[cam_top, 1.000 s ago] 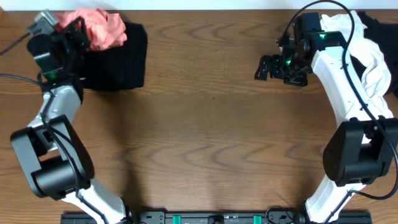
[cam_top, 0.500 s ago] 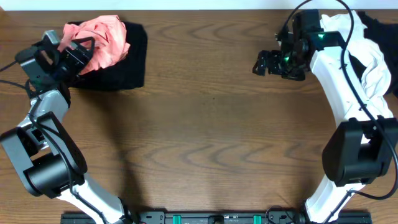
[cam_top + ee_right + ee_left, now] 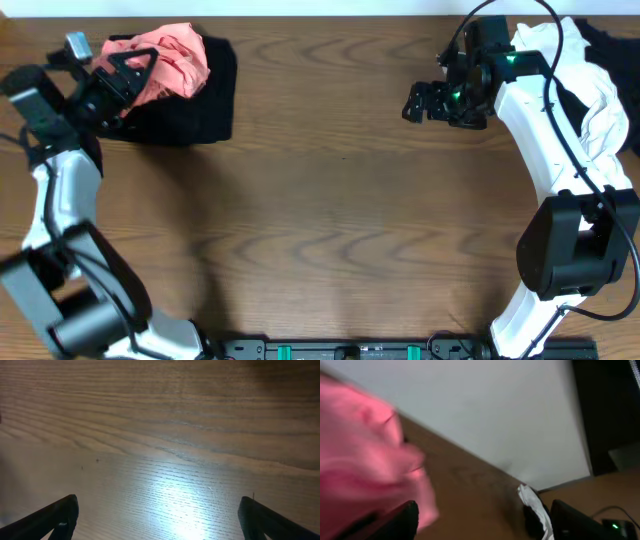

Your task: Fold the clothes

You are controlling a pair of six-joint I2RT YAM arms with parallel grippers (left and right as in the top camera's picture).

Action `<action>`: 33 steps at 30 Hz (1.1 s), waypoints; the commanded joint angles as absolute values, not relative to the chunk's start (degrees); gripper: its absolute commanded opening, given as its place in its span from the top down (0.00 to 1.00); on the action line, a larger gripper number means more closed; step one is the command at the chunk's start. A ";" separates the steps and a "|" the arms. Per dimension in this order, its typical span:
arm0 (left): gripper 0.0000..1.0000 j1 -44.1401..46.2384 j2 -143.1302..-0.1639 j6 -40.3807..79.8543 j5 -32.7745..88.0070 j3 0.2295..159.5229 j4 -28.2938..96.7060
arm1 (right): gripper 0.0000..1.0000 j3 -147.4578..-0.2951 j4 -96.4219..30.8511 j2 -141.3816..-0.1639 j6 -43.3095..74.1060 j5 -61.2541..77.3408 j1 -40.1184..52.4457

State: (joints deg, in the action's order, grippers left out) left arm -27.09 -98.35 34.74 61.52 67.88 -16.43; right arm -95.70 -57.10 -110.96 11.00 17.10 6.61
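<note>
My L gripper (image 3: 128,70) is spread open, above the crumpled pink T-shirt (image 3: 168,60); shirt sits on a black garment (image 3: 195,108), far-left of table (image 3: 330,200). My R gripper (image 3: 418,103) hangs open over wood; white clothes (image 3: 597,90) lie far-right.

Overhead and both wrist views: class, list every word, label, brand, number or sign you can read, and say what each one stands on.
None: no text can be read in any view.
The salmon-pink T-shirt, the black garment, the white clothes and the table show no lettering.
The left wrist view is too blurred to show any print.
</note>
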 commanded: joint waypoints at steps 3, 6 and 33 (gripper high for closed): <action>0.09 -26.98 -88.71 34.48 60.31 69.23 -15.40 | 0.01 -96.75 -56.77 -110.04 8.91 18.50 7.25; 0.07 -26.98 -84.66 31.24 55.81 69.23 -9.98 | 0.01 -96.75 -56.51 -110.04 8.82 18.68 7.81; 0.06 10.70 -82.19 10.15 14.24 69.23 27.24 | 0.01 -107.00 -62.52 -110.02 13.37 5.67 13.93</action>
State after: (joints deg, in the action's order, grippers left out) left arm 8.60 -83.24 11.75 23.83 68.51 26.04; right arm -104.42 -61.43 -110.96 10.96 11.27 15.11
